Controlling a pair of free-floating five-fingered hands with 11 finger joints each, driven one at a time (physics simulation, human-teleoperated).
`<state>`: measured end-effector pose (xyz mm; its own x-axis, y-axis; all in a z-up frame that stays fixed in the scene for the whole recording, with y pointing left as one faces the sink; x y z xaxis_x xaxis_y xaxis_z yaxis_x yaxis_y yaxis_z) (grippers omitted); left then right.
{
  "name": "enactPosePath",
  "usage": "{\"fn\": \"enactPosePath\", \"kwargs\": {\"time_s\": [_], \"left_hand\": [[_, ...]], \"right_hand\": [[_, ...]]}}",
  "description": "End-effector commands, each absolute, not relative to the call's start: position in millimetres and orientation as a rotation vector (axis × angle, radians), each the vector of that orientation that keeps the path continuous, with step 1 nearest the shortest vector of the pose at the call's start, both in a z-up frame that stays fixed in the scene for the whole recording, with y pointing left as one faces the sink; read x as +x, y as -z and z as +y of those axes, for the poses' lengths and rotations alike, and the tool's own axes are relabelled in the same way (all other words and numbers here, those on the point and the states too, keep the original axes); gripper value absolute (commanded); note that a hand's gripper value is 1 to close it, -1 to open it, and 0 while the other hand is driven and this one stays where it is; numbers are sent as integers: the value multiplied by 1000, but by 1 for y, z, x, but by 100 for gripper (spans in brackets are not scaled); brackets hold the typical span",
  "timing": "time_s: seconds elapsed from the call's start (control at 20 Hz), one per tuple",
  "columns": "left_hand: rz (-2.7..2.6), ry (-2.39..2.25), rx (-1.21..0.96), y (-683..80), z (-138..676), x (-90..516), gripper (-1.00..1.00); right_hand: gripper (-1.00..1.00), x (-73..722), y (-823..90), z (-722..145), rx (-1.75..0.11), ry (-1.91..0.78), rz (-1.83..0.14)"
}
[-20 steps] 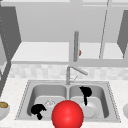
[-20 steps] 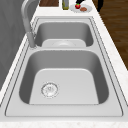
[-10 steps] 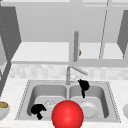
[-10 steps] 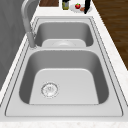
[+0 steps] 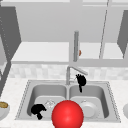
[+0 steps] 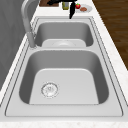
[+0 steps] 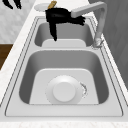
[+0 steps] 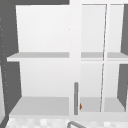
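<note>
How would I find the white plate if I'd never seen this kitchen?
Find the double sink under the faucet. Look in its right basin, below the right hand. The plate lies flat on the bottom, round and white, covering most of the drain; the left basin's drain is bare.

text: none readable | labels: none | numbers: none | signs: none

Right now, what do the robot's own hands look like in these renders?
Both are plain matte black, human-shaped hands that float free, with no arm, sleeve, cable or marking. The left hand shows as a dark silhouette over the sink's left basin; the right hand is the same flat black, by the faucet.
</note>
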<state>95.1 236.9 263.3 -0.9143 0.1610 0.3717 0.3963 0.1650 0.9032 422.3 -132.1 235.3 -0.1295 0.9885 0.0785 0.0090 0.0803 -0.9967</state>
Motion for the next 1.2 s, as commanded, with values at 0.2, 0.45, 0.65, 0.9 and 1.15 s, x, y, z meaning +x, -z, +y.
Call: {"fn": "enactPosePath", "kwargs": {"time_s": [0.2, 0.45, 0.65, 0.9, 1.15], "left_hand": [[-2245, 1836, -545, -263, 237, 95, 0], [-2245, 1836, -545, -263, 237, 95, 0], [-2245, 1836, -545, -263, 237, 95, 0], [-2245, 1836, -545, -263, 237, 95, 0], [-2245, 1836, -545, -263, 237, 95, 0]], "right_hand": [[-100, 486, -214, -122, -1082, -1233, -1348], [-100, 526, -208, -120, -1057, -1236, -1334], [-100, 556, -199, -118, -1018, -1285, -1311], [-100, 591, -187, -119, -991, -1293, -1271], [-100, 612, -183, -117, -901, -1330, -1172]]}}
